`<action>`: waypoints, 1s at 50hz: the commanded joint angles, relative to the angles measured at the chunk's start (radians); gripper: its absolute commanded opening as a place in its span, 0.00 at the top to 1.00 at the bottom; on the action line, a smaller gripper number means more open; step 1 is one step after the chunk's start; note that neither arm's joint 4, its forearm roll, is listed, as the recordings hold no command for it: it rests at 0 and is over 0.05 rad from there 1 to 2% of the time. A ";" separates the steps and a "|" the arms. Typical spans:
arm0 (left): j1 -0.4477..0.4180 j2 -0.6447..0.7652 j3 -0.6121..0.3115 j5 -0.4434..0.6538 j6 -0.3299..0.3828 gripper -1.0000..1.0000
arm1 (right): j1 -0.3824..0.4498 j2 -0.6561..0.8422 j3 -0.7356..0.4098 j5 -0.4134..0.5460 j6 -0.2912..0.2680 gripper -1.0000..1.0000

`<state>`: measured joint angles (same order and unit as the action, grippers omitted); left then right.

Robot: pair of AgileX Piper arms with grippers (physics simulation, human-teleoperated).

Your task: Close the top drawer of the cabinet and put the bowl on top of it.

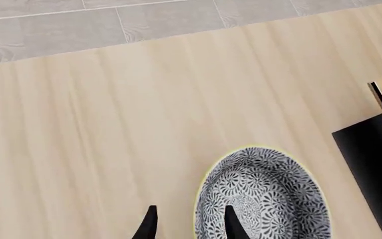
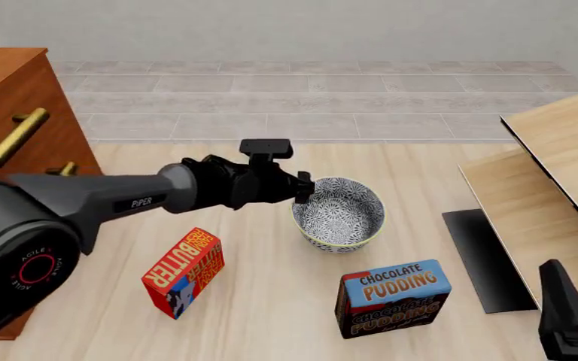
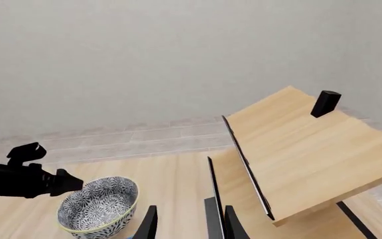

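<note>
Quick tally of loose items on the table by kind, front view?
Bowls: 1, the black-and-white floral bowl.
Food boxes: 2, the butter box and the chocolate pudding box.
Total: 3.

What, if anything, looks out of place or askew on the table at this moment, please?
The butter box lies turned at an angle, though flat on the table. The light-wood panels at the table's right are slanted as well. The bowl sits upright and the pudding box looks undamaged; nothing is spilled.
</note>
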<state>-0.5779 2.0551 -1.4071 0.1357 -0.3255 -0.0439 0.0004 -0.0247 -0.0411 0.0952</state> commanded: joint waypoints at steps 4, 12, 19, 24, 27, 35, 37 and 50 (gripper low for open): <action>-0.004 0.026 0.001 -0.010 -0.020 0.00 | 0.005 0.000 -0.003 0.005 0.000 0.00; -0.006 0.032 0.004 -0.014 -0.031 0.00 | 0.004 0.000 0.000 0.003 0.001 0.00; -0.010 0.042 0.008 -0.021 -0.042 0.00 | 0.005 0.000 0.001 0.003 0.001 0.00; -0.007 0.050 0.005 -0.022 -0.046 0.00 | 0.004 0.000 -0.002 0.005 0.002 0.00; -0.011 0.054 0.010 -0.028 -0.049 0.00 | 0.004 0.000 0.001 0.002 0.003 0.00; -0.019 0.069 0.008 -0.035 -0.063 0.00 | 0.002 0.000 -0.002 0.003 0.005 0.00; -0.022 0.068 0.009 -0.035 -0.065 0.00 | 0.001 0.000 -0.003 0.004 0.005 0.00; -0.026 0.086 0.011 -0.046 -0.077 0.00 | -0.001 0.000 -0.001 0.002 0.007 0.00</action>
<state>-0.5989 2.1290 -1.3977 0.0974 -0.3937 -0.0441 0.0004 -0.0240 -0.0403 0.1011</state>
